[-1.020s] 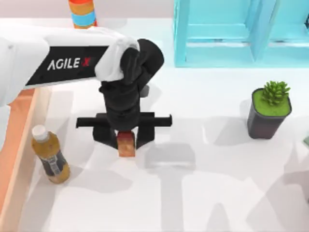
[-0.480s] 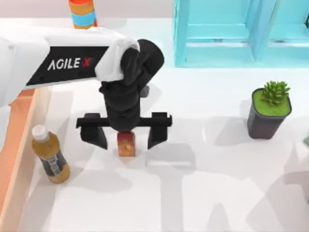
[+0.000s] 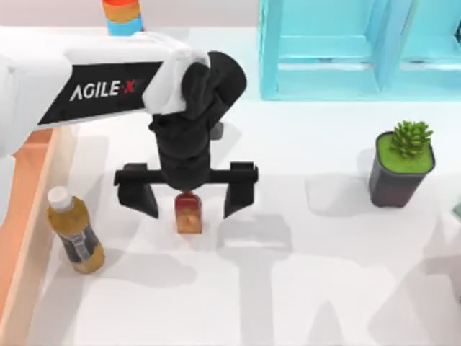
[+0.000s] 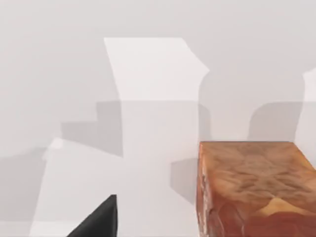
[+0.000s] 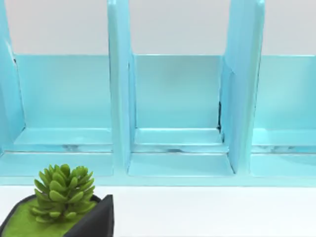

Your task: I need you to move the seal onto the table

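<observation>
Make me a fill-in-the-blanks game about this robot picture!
1. The seal stands on the white ____.
2. The left gripper above the seal has its fingers ____.
3. The bottle has a ____ cap.
4. The green plant grows in a ____ pot.

Missing words: table; open; white; black

You are looking at a rendered simulation bench, not a lived-in room: a plain white table (image 3: 324, 288) with flat, sharp-edged shadows and an arm (image 3: 86, 90) lettered AgileX reaching over it. The props are a household mix (as on a test set): a light-blue shelf (image 3: 338, 50) with bare compartments at the back, a potted succulent (image 3: 402, 162), an amber bottle (image 3: 74, 232), a striped can (image 3: 122, 16) and a wooden tray (image 3: 21, 209) at the left edge.
</observation>
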Available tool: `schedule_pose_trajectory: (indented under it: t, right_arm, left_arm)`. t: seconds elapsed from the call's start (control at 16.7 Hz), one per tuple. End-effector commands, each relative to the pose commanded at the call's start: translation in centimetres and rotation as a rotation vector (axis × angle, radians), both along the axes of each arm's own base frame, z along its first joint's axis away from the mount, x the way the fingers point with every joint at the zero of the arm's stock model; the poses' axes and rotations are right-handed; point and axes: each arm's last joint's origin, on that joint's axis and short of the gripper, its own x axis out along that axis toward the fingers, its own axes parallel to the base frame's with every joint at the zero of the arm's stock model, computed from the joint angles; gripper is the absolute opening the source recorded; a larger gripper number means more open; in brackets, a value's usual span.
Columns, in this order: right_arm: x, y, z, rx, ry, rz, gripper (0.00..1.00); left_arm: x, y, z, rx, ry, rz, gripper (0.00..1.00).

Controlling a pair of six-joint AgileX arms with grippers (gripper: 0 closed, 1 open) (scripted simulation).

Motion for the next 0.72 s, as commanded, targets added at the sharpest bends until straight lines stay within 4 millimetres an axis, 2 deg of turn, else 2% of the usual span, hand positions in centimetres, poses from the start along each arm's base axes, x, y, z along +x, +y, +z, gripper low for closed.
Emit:
schedule_pose_trajectory:
  t: [0.12,0.54,0.72]
  right_arm:
    - [0.0,0.0,0.0,0.0,0.0,0.0,1.0]
    - [0.0,0.0,0.0,0.0,0.0,0.0,1.0]
    - [0.0,0.0,0.0,0.0,0.0,0.0,1.0]
  left_arm:
    - [0.4,-0.4,2.1,-0.002,-0.004,0.0,1.0]
    - [0.1,-0.1,12.4,0.007,0.008,-0.001,1.0]
    - [-0.3,0.2,14.1,0.0,-0.001,0.0,1.0]
